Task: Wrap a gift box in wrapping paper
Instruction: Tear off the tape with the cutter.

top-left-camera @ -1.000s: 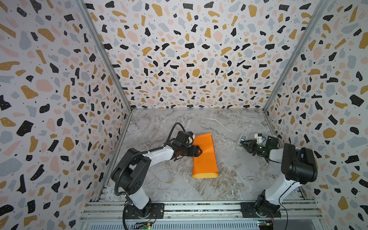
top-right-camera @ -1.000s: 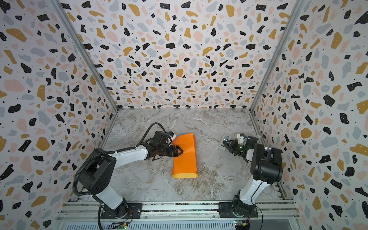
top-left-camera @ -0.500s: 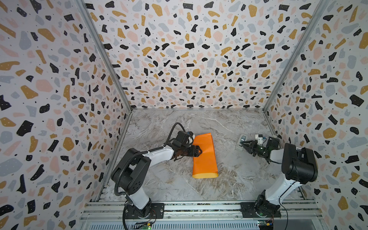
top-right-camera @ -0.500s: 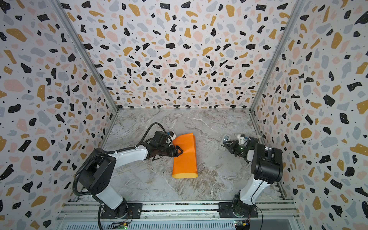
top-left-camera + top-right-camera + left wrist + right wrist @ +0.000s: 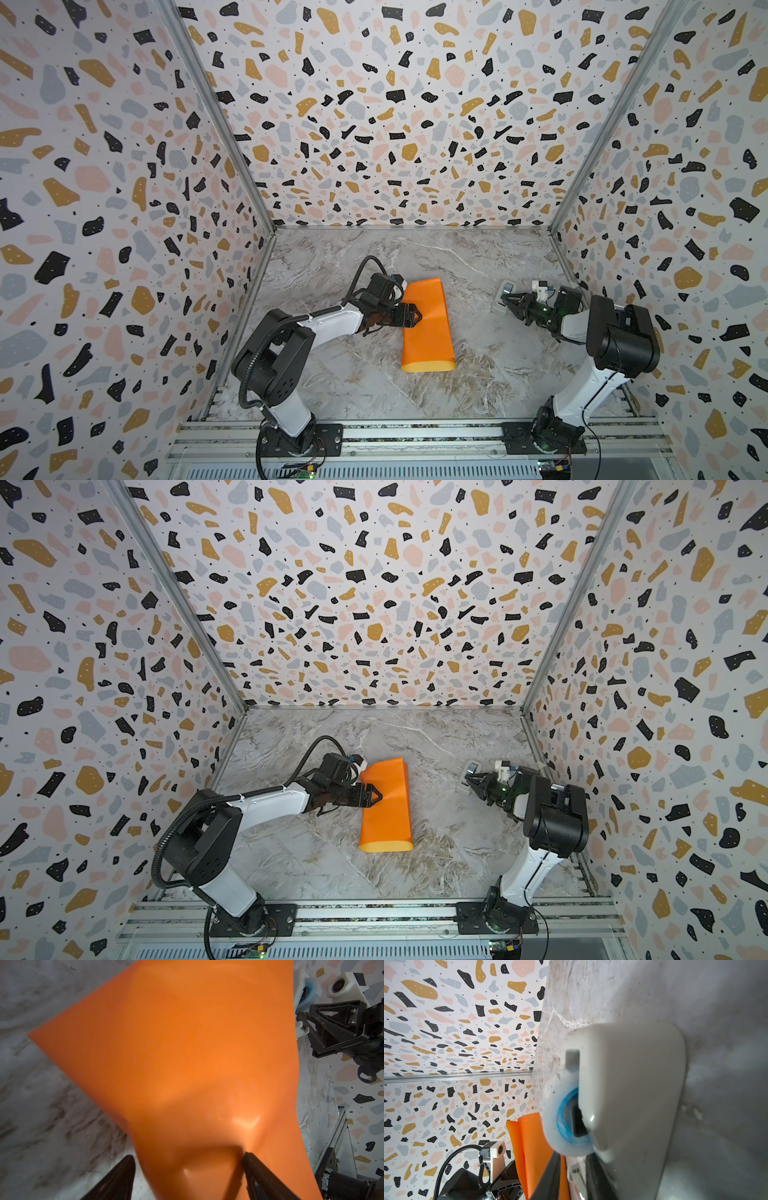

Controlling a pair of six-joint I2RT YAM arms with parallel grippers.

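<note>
My left gripper (image 5: 415, 316) stands spread wide. One black fingertip (image 5: 248, 1157) dimples the glossy orange wrapping paper (image 5: 428, 332); the other sits beside it over the grey marbled table (image 5: 374, 399). The sheet lies mid-table, folded into a loose, soft-edged sleeve that shows yellow inside at its near end. My right gripper (image 5: 508, 300), jaws narrow, sits at the white plastic tape dispenser (image 5: 633, 1084); I cannot tell whether it pinches anything.

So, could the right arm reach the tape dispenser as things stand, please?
Very likely yes: the right gripper sits right at the dispenser, facing its roll, with nothing between them. The paper lies well aside.
</note>
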